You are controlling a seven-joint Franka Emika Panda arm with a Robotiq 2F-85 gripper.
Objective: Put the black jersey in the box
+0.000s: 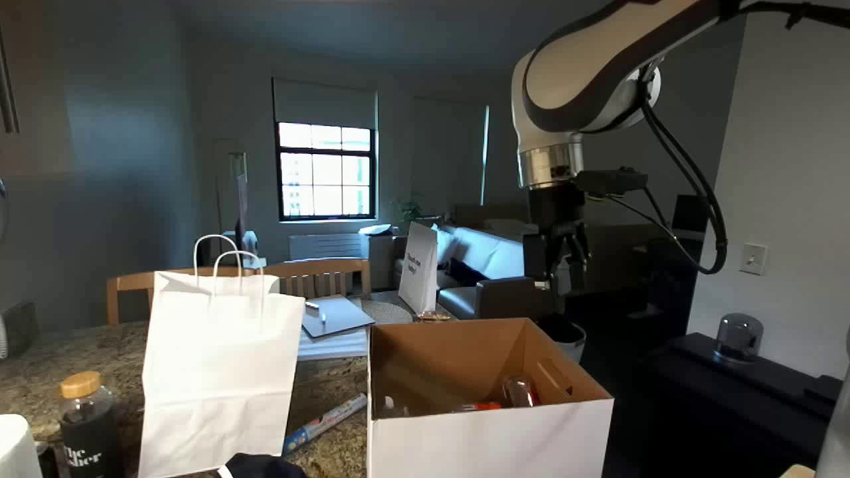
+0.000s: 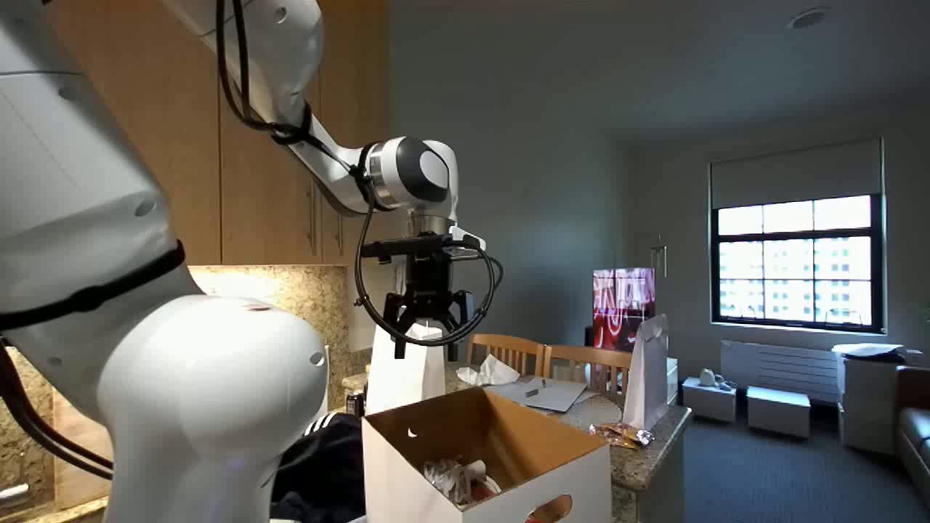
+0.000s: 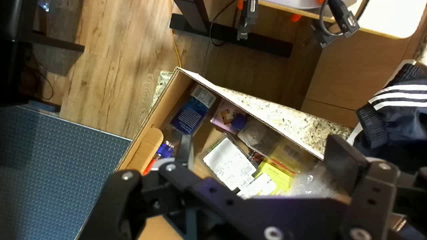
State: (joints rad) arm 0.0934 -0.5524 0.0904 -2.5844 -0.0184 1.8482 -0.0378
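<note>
Gripper (image 2: 426,350) points straight down above the rim of the box (image 1: 491,441), fingers (image 3: 343,160) spread wide, nothing grasped. Robot arm (image 1: 597,73) reaches in with its forearm sloped down toward the wrist; the tool hangs vertically from the wrist, and black cables (image 1: 722,249) loop out beside it. Box construction: rectangular cardboard carton, plain brown inside, white on the outer faces, top uncovered. Contents in the wrist view include a clear plastic case (image 3: 230,161) with a white face, a blue-labelled pack (image 3: 191,115) and a yellow packet (image 3: 280,175). Black jersey (image 3: 393,133) position: outside the box, bunched beside it; soft, slightly glossy fabric, ribbed cuff, three parallel white stripes. Contact between jersey and box wall cannot be confirmed. Supporting surface is a speckled granite counter (image 3: 293,123); the box stands close to its edge, with blue carpet (image 3: 53,173) and wood-plank floor (image 3: 106,66) visible below that level. White paper bag (image 1: 219,372) with upright loop handles stands on the counter near the box; a printed tube (image 1: 325,423) lies at an angle between the two. Open air separates the fingers from the box rim, and the box opening faces upward beneath them.
</note>
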